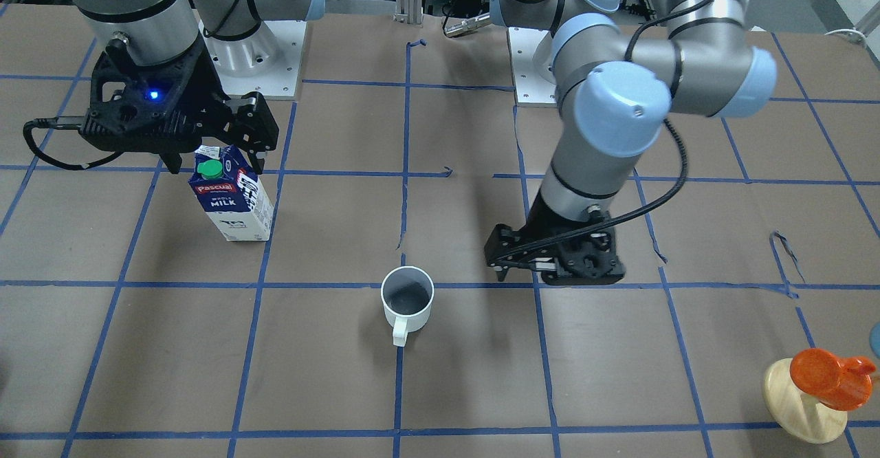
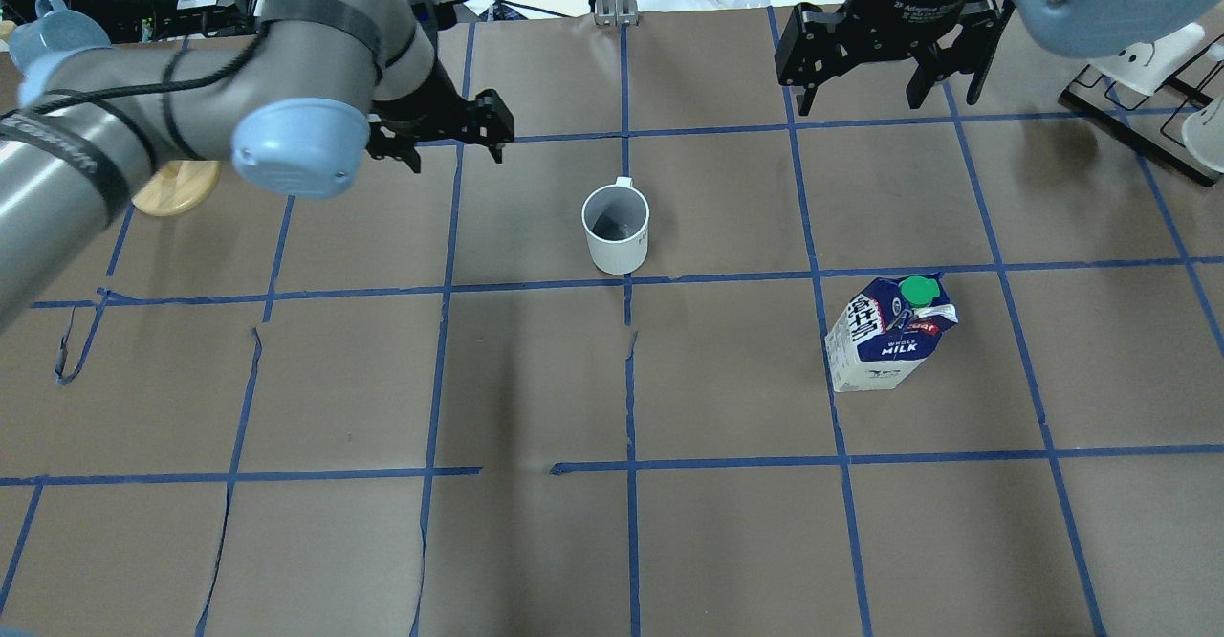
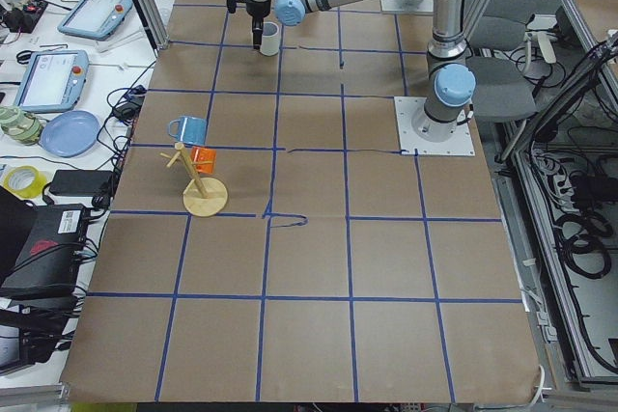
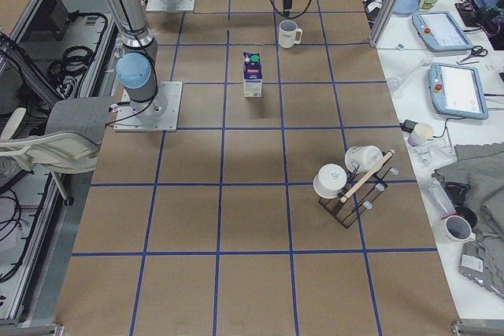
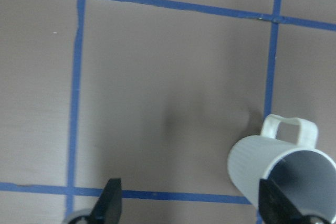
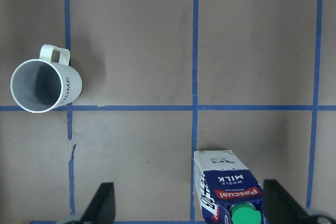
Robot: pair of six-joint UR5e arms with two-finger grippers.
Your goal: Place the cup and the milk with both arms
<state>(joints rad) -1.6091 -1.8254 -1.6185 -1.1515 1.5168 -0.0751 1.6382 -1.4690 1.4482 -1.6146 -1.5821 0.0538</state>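
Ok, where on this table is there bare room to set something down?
Free: the table rows nearest the robot, and the square between cup and milk. Crowded: the left gripper hangs beside the cup, and a wooden mug stand sits at the far left.

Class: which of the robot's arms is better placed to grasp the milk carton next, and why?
The right. The right gripper hangs open above the milk, which shows between its fingers in the wrist view. The left gripper is by the cup, away from it.
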